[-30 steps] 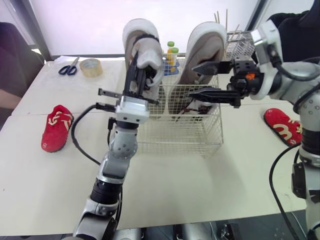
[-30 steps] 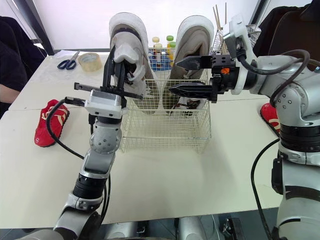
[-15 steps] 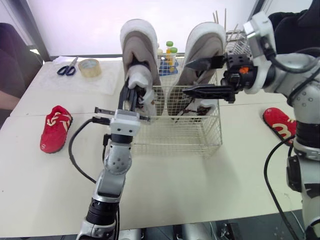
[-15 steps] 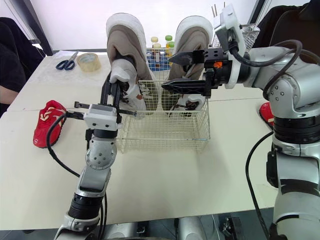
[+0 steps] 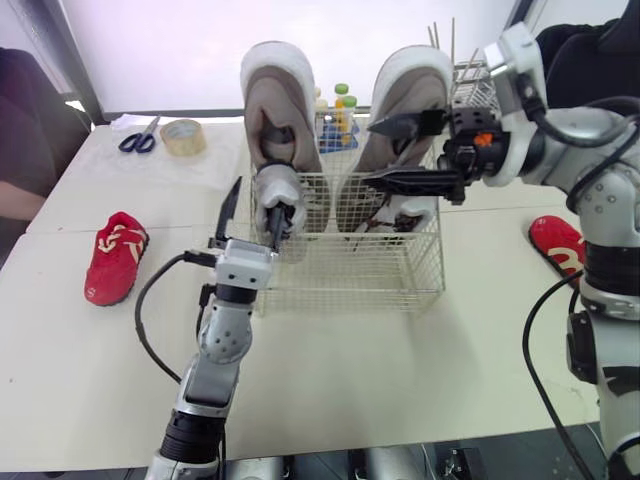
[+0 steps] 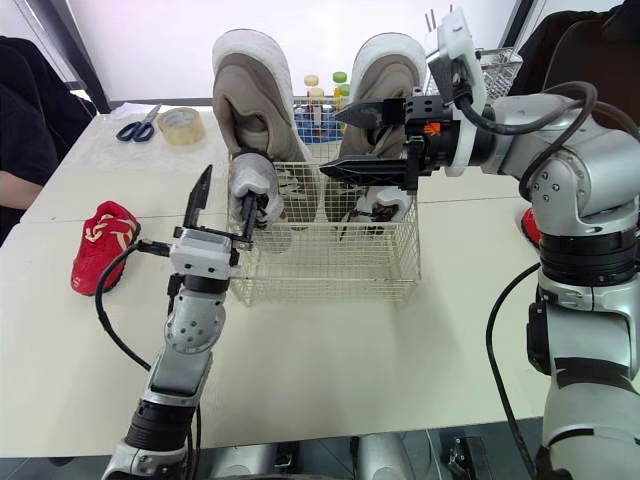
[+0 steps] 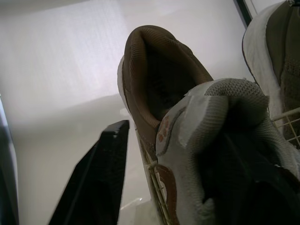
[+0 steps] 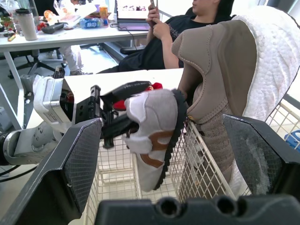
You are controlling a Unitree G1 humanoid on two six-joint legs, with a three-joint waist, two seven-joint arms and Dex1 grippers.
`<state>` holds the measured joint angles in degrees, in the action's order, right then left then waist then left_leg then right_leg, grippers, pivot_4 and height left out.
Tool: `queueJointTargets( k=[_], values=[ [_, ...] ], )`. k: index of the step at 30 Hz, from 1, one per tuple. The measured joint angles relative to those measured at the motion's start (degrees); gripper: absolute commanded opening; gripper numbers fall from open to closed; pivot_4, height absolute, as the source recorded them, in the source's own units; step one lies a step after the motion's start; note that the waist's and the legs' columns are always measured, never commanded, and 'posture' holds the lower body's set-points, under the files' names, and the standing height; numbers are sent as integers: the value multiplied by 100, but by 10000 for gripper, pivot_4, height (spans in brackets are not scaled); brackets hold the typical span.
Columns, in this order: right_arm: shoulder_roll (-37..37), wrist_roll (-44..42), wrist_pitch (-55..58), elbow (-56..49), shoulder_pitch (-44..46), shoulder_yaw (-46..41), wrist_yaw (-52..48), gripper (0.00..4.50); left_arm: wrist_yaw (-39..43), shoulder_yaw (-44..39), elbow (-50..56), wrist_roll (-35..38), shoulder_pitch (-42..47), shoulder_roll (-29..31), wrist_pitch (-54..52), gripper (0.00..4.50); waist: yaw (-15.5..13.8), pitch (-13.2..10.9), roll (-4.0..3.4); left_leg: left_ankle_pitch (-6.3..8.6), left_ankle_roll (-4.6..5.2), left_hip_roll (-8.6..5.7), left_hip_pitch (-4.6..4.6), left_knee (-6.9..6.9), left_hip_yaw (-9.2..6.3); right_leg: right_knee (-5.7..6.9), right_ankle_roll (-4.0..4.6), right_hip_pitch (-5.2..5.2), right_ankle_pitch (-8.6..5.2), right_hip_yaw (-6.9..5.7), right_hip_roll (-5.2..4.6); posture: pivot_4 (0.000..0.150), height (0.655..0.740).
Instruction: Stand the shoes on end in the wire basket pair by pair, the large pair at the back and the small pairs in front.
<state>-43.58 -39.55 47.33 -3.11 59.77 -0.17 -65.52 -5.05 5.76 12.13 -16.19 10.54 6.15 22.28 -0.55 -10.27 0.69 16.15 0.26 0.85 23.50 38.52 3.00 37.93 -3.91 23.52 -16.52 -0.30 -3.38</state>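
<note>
Two large tan shoes with white soles, one on the left (image 5: pixel 272 95) and one on the right (image 5: pixel 412 85), stand on end at the back of the wire basket (image 5: pixel 350 272). A small grey shoe (image 5: pixel 274 190) with orange-brown trim stands at the front left of the basket, in front of the left large shoe. My left gripper (image 5: pixel 255 200) is open. One of its fingers is at the small shoe's mouth and the other stands outside the basket. My right gripper (image 5: pixel 370 152) hangs open in front of the right large shoe. One red shoe (image 5: pixel 113 257) lies on the table at the left, and another red shoe (image 5: pixel 560 245) at the right.
Scissors (image 5: pixel 138 134) and a tape roll (image 5: pixel 182 135) lie at the back left. Bottles (image 5: pixel 342 105) stand behind the basket, and a wire holder with sticks (image 5: pixel 472 85) is at the back right. A person's sleeve (image 5: pixel 20 130) is at the left edge.
My left gripper lowered the small grey shoe into the basket's front left and then opened, letting go of it. My right gripper rose a little and stayed open.
</note>
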Motion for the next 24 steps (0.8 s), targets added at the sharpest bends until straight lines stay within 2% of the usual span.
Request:
queueJointTargets(
  k=[1,11,15,19,24],
  values=[
    [3,3,-13,0,-2,0,-4,45000,43,-26,59,57,-54,18,-60,43203,4,0,-1,0,0,0,0,-1,1,-1,0,0,0,0,-1,1500,7400],
    [42,118,-371,301,-5,3,-250,45000,1118,-760,1310,1194,-874,835,-1241,43203,121,-1,-3,-3,-3,1,1,-52,5,-51,-17,1,10,-8,-1,1500,7400],
    [15,238,-490,477,-2,39,-372,45000,1678,-1201,1740,2073,-995,1317,-1966,43203,155,-1,-3,-3,-3,1,1,-52,4,-59,-14,-3,8,-9,-2,1500,7400],
    [-195,404,-618,709,-21,46,-530,45000,2243,-1790,2254,3533,-1105,1909,-3178,43203,154,-4,-7,-3,-4,1,1,-53,4,-61,-2,-2,1,-10,-2,1500,7400],
    [-532,494,-630,728,-234,-70,-563,45000,2601,-2767,2812,7296,-1204,3245,-5091,43203,125,-10,-4,-3,-5,-2,2,-53,-1,-81,1,-15,-1,-16,-8,1500,7400]
  ],
)
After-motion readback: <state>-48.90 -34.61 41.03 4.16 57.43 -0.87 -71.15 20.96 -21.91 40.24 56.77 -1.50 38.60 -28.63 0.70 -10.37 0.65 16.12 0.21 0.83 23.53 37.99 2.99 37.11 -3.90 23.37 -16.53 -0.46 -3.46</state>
